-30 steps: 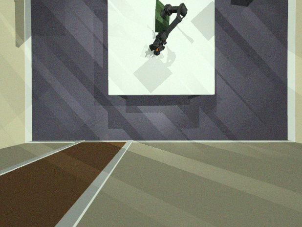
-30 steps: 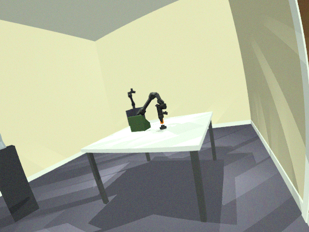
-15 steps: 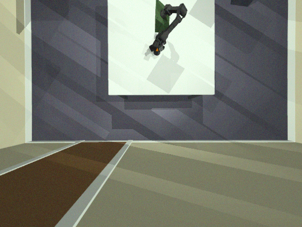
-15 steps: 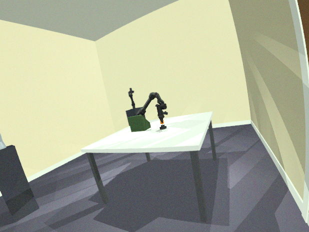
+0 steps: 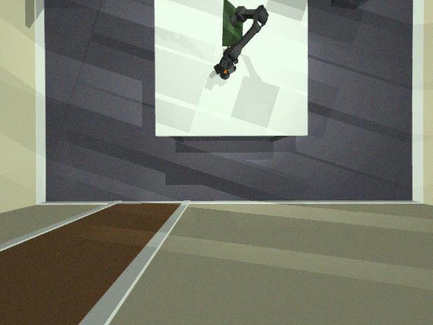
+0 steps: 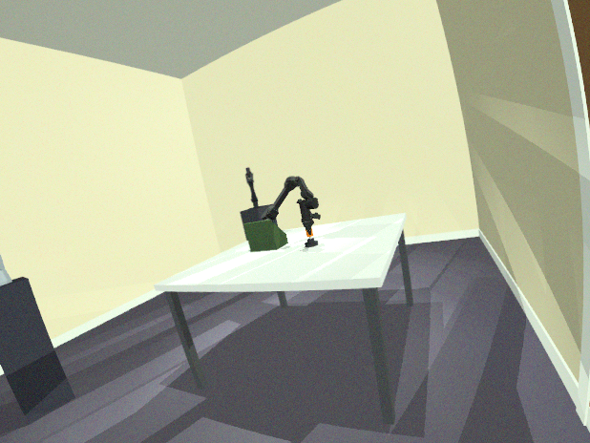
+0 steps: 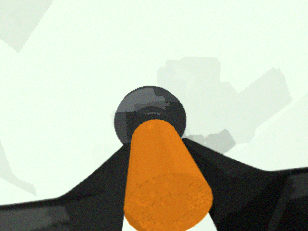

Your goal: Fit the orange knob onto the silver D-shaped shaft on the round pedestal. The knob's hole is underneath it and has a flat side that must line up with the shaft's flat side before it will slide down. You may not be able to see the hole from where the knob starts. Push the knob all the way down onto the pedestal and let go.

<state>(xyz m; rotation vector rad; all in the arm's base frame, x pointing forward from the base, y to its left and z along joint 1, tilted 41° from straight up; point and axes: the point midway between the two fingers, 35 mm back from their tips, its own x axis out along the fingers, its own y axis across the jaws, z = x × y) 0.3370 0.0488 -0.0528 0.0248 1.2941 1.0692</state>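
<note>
The tool [image 5: 225, 71] [image 6: 309, 233] [image 7: 156, 145] pinches the orange knob [image 5: 225, 71] [image 6: 307, 235] [image 7: 167, 164] from both sides, its dark fingers bearing on the tapered body. The knob is right over or on the round pedestal [image 5: 225, 77] [image 6: 311, 243] [image 7: 125, 116], which stands on the white tabletop [image 5: 196, 119] [image 6: 286, 277] [image 7: 60, 74]; whether the two touch cannot be told. The shaft is out of sight, so how its flat lies against the flat in the hole cannot be told either. The step in hand looks to be seating: keeping the knob upright, centring it over the shaft and lowering it gently. If it stops high, the wise course is to ease the push, turn the wrist by small amounts both ways under light pressure, and press on only once the knob drops. Forcing it with the flats crossed could tip it or make it slip in the grip. The fingers should part only when the underside meets the pedestal all round. The knob is a matt orange, slightly speckled on its round end, and looks like smooth plastic; its curved sides give flat fingers little purchase against twisting. The pedestal is a dark grey disc, and the tabletop is pale and plain, crossed by soft-toned shadows.
</note>
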